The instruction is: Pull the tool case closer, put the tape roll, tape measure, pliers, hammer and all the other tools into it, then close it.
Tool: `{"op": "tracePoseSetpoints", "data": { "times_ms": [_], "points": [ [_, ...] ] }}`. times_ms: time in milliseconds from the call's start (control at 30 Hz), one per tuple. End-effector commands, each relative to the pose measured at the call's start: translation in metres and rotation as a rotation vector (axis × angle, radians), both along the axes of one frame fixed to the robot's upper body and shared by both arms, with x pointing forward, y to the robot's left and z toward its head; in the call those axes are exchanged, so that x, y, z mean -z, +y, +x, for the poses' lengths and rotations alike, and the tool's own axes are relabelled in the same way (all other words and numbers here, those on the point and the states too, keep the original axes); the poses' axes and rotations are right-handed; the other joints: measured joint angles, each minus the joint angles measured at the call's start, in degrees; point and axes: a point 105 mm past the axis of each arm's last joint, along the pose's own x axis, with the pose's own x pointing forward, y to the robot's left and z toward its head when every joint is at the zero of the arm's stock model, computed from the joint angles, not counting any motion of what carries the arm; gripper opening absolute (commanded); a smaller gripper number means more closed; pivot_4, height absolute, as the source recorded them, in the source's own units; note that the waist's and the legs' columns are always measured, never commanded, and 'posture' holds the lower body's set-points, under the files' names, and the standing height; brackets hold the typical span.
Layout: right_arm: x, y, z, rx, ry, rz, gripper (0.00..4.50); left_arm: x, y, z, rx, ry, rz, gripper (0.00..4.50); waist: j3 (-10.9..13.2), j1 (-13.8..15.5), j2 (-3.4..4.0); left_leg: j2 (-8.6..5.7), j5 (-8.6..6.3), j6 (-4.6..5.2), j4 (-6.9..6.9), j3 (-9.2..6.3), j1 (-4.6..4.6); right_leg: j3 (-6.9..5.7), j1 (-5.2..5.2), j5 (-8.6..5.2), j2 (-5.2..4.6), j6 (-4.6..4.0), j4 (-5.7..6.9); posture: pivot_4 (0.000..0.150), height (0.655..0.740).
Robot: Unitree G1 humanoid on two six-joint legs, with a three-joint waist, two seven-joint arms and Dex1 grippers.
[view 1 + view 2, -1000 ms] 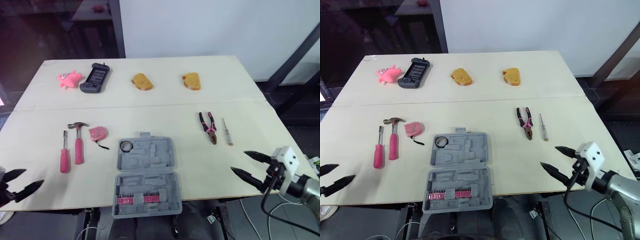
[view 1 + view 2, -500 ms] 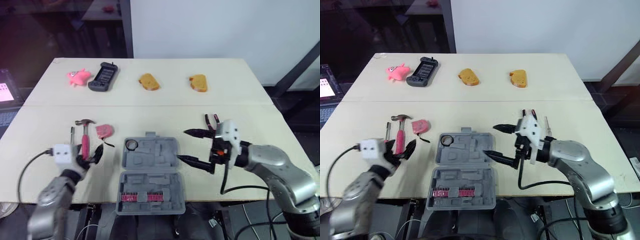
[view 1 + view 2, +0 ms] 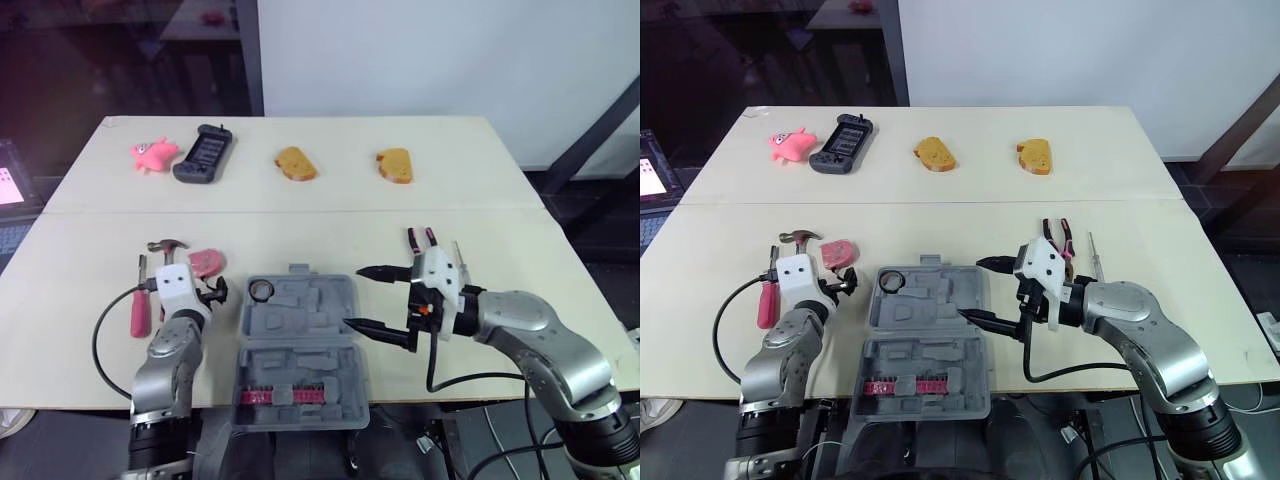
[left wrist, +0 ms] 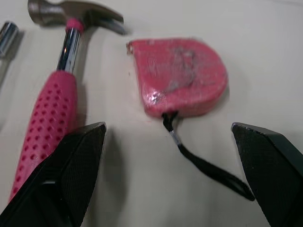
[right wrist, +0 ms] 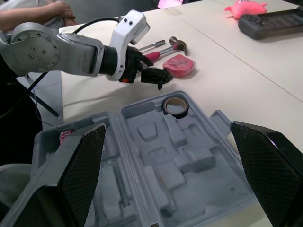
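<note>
Pink tape measure [image 4: 180,75], mid-left of the left eye view, lies just ahead of the nearer left gripper [image 4: 168,130], jaws spread wide; right gripper [image 3: 354,296], also spread, hovers at the right edge of the tool case [image 3: 300,350].

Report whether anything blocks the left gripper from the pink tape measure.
Nothing visible: the open left gripper faces the pink tape measure directly, only its black strap trailing between. The pink-handled hammer lies alongside.
</note>
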Motion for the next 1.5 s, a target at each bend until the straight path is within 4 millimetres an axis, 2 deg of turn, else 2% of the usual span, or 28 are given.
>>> {"op": "tracePoseSetpoints", "data": {
  "times_ms": [33, 133, 367, 633, 867, 967, 1300, 1400, 1500],
  "points": [
    [-0.014, 0.004, -0.003, 0.001, -0.059, 0.016, 4.46, 0.002, -0.006, 0.003, 0.02, 0.017, -0.002, 4.5, 0.0, 0.0, 0.0, 0.0, 0.0, 0.0, 0.0, 0.0, 0.0, 0.0, 0.0, 0.0, 0.0, 0.0, 0.0, 0.15, 0.74],
    [-0.014, 0.004, -0.004, 0.011, -0.058, 0.017, 4.5, 0.004, -0.009, 0.005, 0.035, 0.025, -0.014, 3.63, 0.0, 0.2, 0.01, -0.01, 0.0, 0.0, 0.0, 0.0, 0.01, 0.0, 0.01, 0.0, 0.0, 0.0, 0.0, 0.15, 0.74],
    [-0.014, 0.003, -0.004, 0.038, -0.056, 0.011, 4.5, 0.009, -0.006, 0.01, 0.035, 0.035, -0.027, 0.09, 0.0, 1.6, 0.04, -0.05, 0.01, -0.02, 0.06, -0.01, 0.01, 0.0, 0.05, 0.02, -0.03, 0.03, 0.0, 0.15, 0.74],
    [-0.011, 0.002, -0.005, 0.064, -0.041, 0.008, 4.5, 0.011, -0.011, 0.013, 0.071, 0.032, -0.043, 0.01, -0.1, 1.6, 0.13, -0.08, 0.02, -0.03, 0.07, -0.03, 0.02, 0.0, 0.08, 0.02, -0.04, 0.04, 0.0, 0.15, 0.74],
    [-0.01, -0.001, -0.005, 0.084, -0.037, 0.001, 4.5, 0.015, -0.009, -0.006, 0.144, 0.031, 0.037, 0.01, -0.1, 1.3, 0.14, -0.08, 0.02, -0.03, 0.03, -0.03, 0.04, 0.0, 0.09, 0.02, -0.04, 0.04, 0.0, 0.15, 0.74],
    [-0.008, -0.003, -0.005, 0.098, -0.034, -0.001, 4.5, 0.017, -0.005, -0.024, 0.189, 0.026, 0.061, 0.01, -0.1, 1.1, 0.17, -0.07, 0.02, -0.03, 0.0, -0.03, 0.05, 0.01, 0.08, 0.02, -0.04, 0.03, -0.01, 0.15, 0.74],
    [-0.005, -0.005, -0.006, 0.135, -0.024, -0.001, 4.5, 0.033, 0.011, -0.114, 0.38, 0.09, 0.14, 0.01, -0.1, 0.7, 0.2, -0.05, 0.01, -0.03, -0.07, 0.04, 0.09, 0.08, 0.03, -0.11, -0.05, -0.2, -0.06, 0.15, 0.74],
    [-0.006, -0.005, -0.005, 0.138, -0.025, 0.001, 4.5, 0.035, 0.014, -0.132, 0.391, 0.103, 0.123, 0.01, -0.1, 0.7, 0.22, -0.04, 0.01, -0.03, -0.09, 0.06, 0.08, 0.09, 0.01, -0.14, -0.05, -0.25, -0.17, 0.15, 0.74],
    [-0.006, -0.004, -0.005, 0.138, -0.026, 0.001, 4.5, 0.037, 0.016, -0.142, 0.394, 0.107, 0.119, 0.01, -0.2, 0.3, 0.25, 0.0, 0.0, -0.03, -0.14, 0.11, 0.02, 0.1, 0.02, -0.13, -0.05, -0.3, -0.43, 0.15, 0.74]
  ]
}}
